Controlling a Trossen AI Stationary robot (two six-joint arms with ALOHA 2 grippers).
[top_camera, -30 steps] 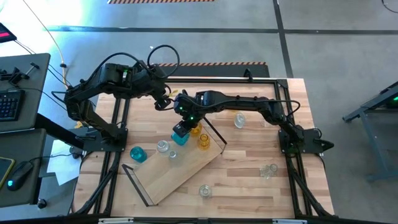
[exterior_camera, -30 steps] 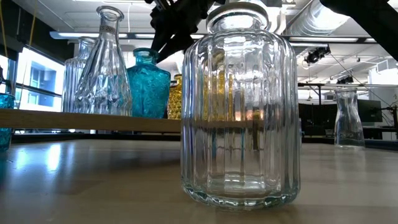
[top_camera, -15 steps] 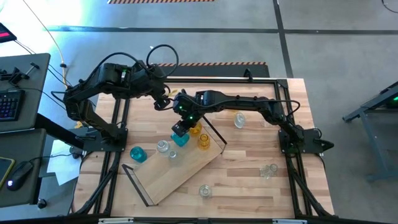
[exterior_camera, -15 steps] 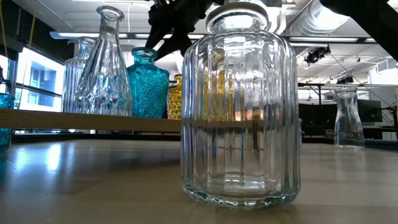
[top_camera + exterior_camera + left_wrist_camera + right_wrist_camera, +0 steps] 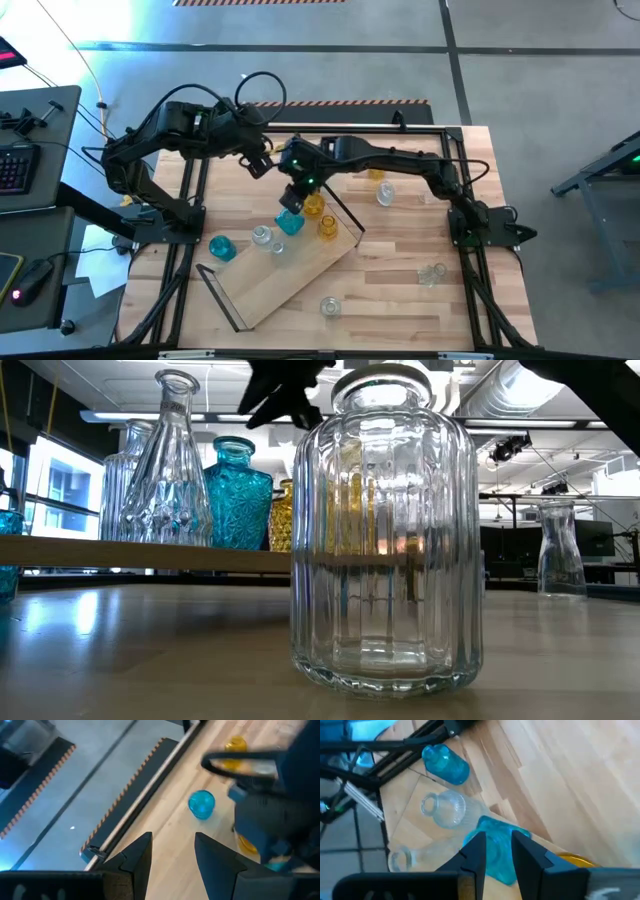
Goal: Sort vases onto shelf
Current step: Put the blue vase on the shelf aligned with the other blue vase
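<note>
High view: a striped wooden table (image 5: pixel 400 300) carries a long light-wood shelf board with black wire end frames (image 5: pixel 285 285), lying diagonally from the near left corner toward the table's middle. At the shelf's far end stand a teal-blue cut-glass vase (image 5: pixel 290 223), two amber-yellow glass vases (image 5: pixel 327 227) and a clear glass vase (image 5: pixel 262 236). The right gripper (image 5: pixel 291 199) hangs just above and beyond the teal vase, its arm reaching in from the right edge. The left gripper (image 5: pixel 258 165) waits near the far edge, just left of the middle. Off the shelf, a second teal vase (image 5: pixel 221 246) stands by the left edge, a clear vase (image 5: pixel 329 306) near the front edge, and more clear vases (image 5: pixel 432 272) toward the right.

Low view: a ribbed clear glass jar-shaped vase (image 5: pixel 384 530) fills the foreground. Behind it the teal vase stands upright on the shelf beside a tall clear bottle vase (image 5: pixel 170 465), with dark fingers above it, apart from its neck.

Left wrist view: that arm's fingers (image 5: pixel 137 857) stand parted, holding nothing.

Right wrist view: the fingers (image 5: pixel 475 851) are slightly parted and empty, with the teal vase directly beneath them.

The teal vase looks placed. The loose vases on the right lie nearer the right arm, which would have to swing back toward its own edge.
</note>
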